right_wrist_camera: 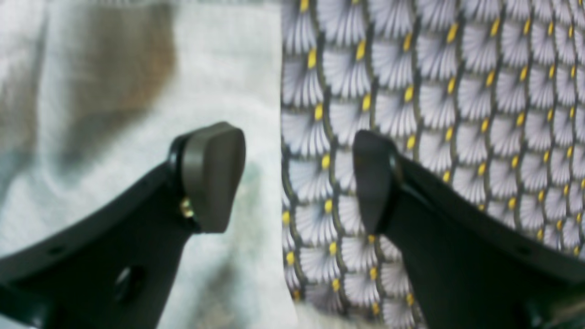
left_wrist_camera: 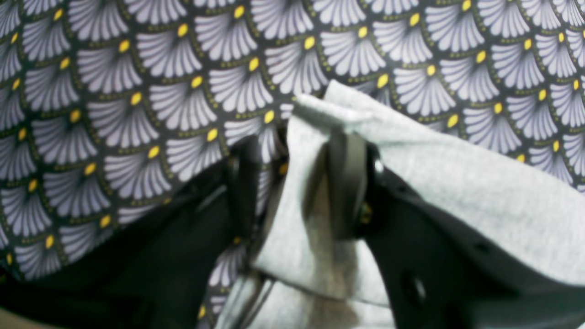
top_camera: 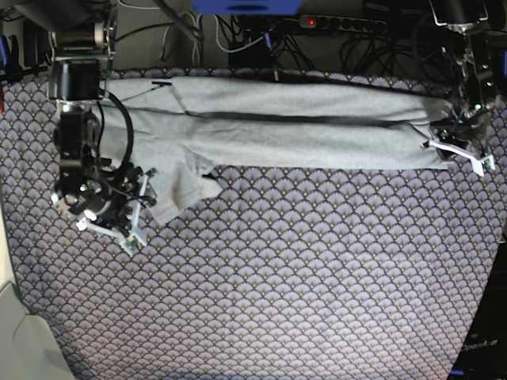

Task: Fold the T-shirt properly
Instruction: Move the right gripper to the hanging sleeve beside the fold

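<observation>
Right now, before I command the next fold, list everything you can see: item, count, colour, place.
T-shirt: one, light grey, folded into a long band across the far side of the table.
Patterned cloth: one, purple-grey scallops with yellow dots, covering the table under the shirt.
Power strip: one, dark with a red light, behind the table among cables.
Left gripper: one, black, jaws part open and empty over the shirt's end.
Right gripper: one, black, jaws apart and empty over the shirt's edge.
</observation>
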`<act>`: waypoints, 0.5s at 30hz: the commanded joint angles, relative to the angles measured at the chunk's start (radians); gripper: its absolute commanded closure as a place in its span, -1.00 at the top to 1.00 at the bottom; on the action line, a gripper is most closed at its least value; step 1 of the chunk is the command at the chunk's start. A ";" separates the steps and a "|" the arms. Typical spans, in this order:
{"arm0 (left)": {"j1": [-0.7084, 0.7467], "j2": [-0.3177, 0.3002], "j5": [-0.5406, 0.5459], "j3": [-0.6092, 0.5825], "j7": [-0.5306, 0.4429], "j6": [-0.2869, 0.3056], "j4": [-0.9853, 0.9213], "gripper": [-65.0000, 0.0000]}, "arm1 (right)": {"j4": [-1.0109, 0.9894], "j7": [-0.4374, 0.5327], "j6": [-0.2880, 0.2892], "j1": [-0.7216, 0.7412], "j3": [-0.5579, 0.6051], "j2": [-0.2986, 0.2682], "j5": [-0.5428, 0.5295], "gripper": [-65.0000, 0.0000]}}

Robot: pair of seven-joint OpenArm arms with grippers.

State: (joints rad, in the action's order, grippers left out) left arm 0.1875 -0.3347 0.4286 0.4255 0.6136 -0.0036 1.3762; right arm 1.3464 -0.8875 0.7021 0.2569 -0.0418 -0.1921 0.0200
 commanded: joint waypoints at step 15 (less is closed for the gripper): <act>-0.004 -0.008 0.000 0.000 0.019 0.007 0.010 -0.24 | -0.203 0.166 -0.004 0.071 -0.005 0.023 -0.005 0.30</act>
State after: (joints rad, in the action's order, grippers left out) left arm 0.1871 -0.3347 0.4236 0.4255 0.6174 -0.0036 1.3762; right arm 1.1347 -0.7227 0.6994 0.3122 -0.0444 -0.1631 0.0109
